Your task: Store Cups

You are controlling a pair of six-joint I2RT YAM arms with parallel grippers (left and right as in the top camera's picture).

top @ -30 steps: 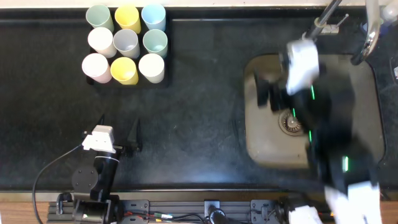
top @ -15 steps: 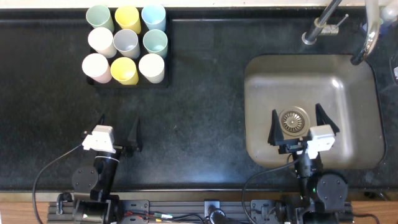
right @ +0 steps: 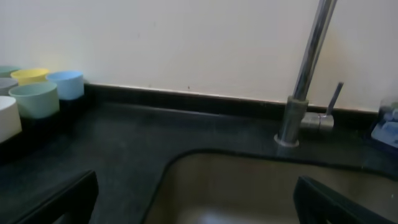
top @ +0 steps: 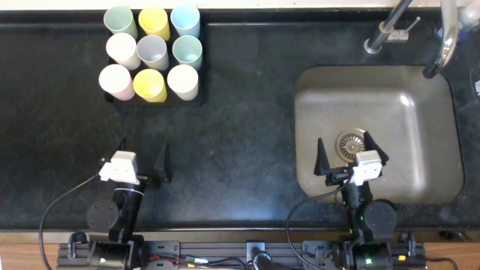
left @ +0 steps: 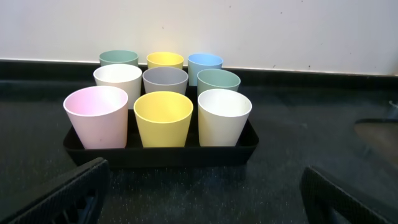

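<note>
1. Task items. Nine tapered plastic cups (top: 152, 51) stand upright, mouths up, in three rows of three in a shallow black rectangular tray (top: 202, 75) at the upper left of the top view.
   - Back row: pale green cup (left: 118, 58), yellow cup (left: 165, 60), light blue cup (left: 204, 61).
   - Middle row: white cup (left: 117, 76), grey cup (left: 165, 79), sage green cup (left: 218, 79).
   - Front row: pink cup (left: 96, 115), second yellow cup (left: 163, 118), second white cup (left: 224, 116).
   - Neighbouring cups stand just beside one another.

2. Left gripper (top: 144, 152). It sits at the lower left of the top view, well apart from the tray and facing it. Its black fingers (left: 68, 193) are spread wide. They hold nothing and touch nothing.

3. Right gripper (top: 346, 147). It sits at the lower part of the stainless steel sink basin (top: 420, 127), near the round drain (top: 352, 145). Its fingers (right: 56, 202) are likewise spread wide, with nothing between them.

4. Surroundings. The tray rests on a black speckled countertop (top: 247, 112). A chrome tap (right: 308, 74) rises behind the basin, at the upper right of the top view.
</note>
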